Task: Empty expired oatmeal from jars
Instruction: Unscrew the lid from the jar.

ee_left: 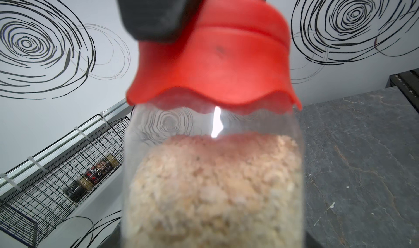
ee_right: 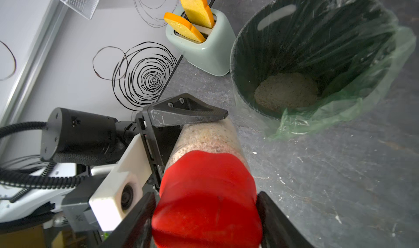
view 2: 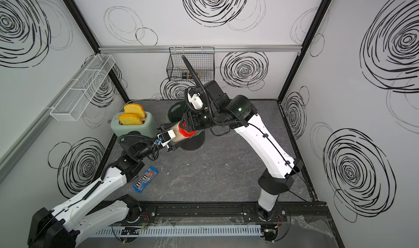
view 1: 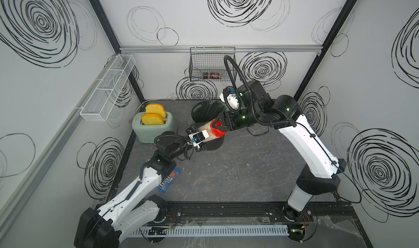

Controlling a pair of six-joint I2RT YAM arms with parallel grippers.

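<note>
A clear jar (view 1: 207,131) of pale oatmeal (ee_left: 213,178) is held tilted in the air, lid end up, just in front of the black bin (view 1: 205,109). Its red lid (view 1: 217,128) is on. My left gripper (view 1: 196,137) is shut on the jar's body; one finger (ee_right: 186,113) lies along the jar (ee_right: 208,138). My right gripper (ee_right: 207,212) is shut on the red lid (ee_right: 207,199), a jaw on either side. In the left wrist view the lid (ee_left: 215,61) fills the top, with a right finger (ee_left: 154,11) on it. More oatmeal (ee_right: 286,92) lies in the bin's bottom.
The bin (ee_right: 328,31) has a green plastic liner. A mint toaster (view 1: 154,126) with two yellow toast slices stands left of it. A blue candy bag (view 2: 146,178) lies by the left arm. A black wire basket (view 1: 210,65) and a white one (view 1: 108,88) hang on the walls.
</note>
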